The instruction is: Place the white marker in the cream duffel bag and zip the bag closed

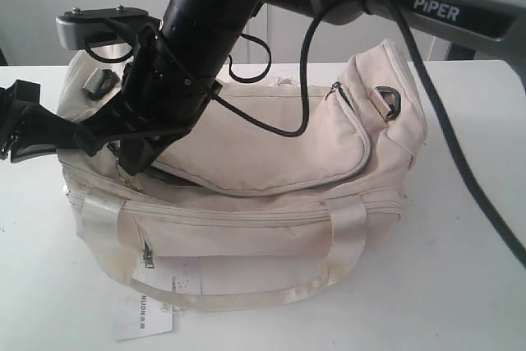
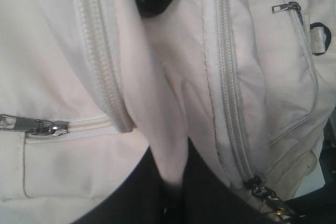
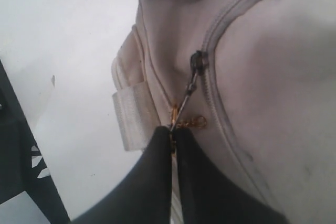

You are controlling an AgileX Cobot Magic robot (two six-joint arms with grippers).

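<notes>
The cream duffel bag (image 1: 271,145) lies across the middle of the white table. My right arm reaches over it to its left end. There my right gripper (image 1: 136,158) (image 3: 172,132) is shut on the metal zipper pull (image 3: 185,98), which hangs from the dark slider (image 3: 198,61). My left gripper (image 1: 78,137) (image 2: 176,182) is at the same end, shut on a fold of the bag's cream fabric (image 2: 170,129). A dark gap of open zipper (image 1: 177,174) shows just right of the right gripper. The white marker is out of view.
A white paper tag (image 1: 144,314) lies on the table in front of the bag. A black strap ring (image 1: 388,100) sits on the bag's right end. The right arm's cable (image 1: 306,80) hangs over the bag's top. A closed side pocket zipper (image 2: 34,127) shows near the left gripper.
</notes>
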